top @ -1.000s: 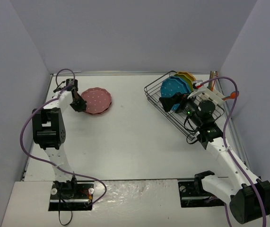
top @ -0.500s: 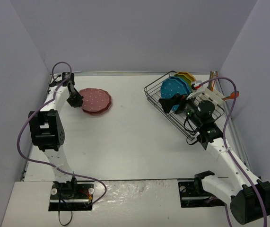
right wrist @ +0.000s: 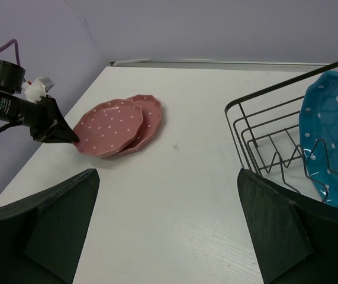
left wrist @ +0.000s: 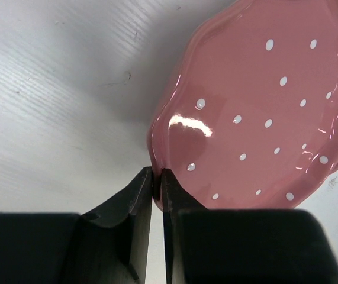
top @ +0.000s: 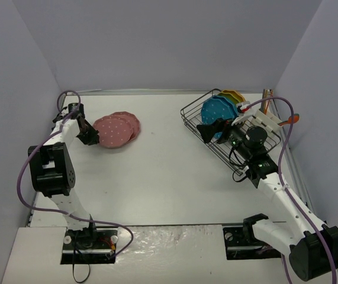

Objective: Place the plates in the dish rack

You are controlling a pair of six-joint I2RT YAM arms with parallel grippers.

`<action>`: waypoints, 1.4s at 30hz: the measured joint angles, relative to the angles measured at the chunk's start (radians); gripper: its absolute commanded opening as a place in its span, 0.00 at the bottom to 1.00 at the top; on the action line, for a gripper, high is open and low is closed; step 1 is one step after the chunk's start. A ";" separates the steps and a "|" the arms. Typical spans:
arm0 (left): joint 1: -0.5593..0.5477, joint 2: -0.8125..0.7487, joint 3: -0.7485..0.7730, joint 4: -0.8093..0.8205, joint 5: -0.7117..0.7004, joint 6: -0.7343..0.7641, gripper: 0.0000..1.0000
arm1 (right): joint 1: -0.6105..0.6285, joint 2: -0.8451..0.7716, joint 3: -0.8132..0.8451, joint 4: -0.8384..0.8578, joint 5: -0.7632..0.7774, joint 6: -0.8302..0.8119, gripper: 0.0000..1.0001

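- One white worktop (top: 169, 177) carries everything, with pale walls on three sides.
- One dark wire rack (top: 187, 115) sits at the far right, turned at an angle to the worktop's edges.
- Two arms reach in from the near edge, the left to the far left corner and the right to the rack.
- Four plates stand on edge in the rack's far end. Two blue plates are in front, with a green plate (top: 236, 106) and a yellow plate (top: 234, 94) behind them.
- Two pink plates lie at the far left, well apart from the rack. The top pink plate (top: 110, 131) overlaps the lower pink plate (top: 132, 120) and leans on it, with its left edge raised off the worktop.
- The right gripper (top: 211, 130) hangs over the rack just in front of the blue plates. Its jaws are spread wide and grasp nothing.
- The left gripper (left wrist: 157, 177) is clenched on the left rim of the top pink plate, the scalloped edge pinched between its two black fingertips (left wrist: 142, 195).
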 measured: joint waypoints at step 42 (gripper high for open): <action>0.111 0.005 -0.329 0.679 0.376 -0.098 0.85 | 0.043 0.014 -0.003 0.000 -0.004 -0.028 1.00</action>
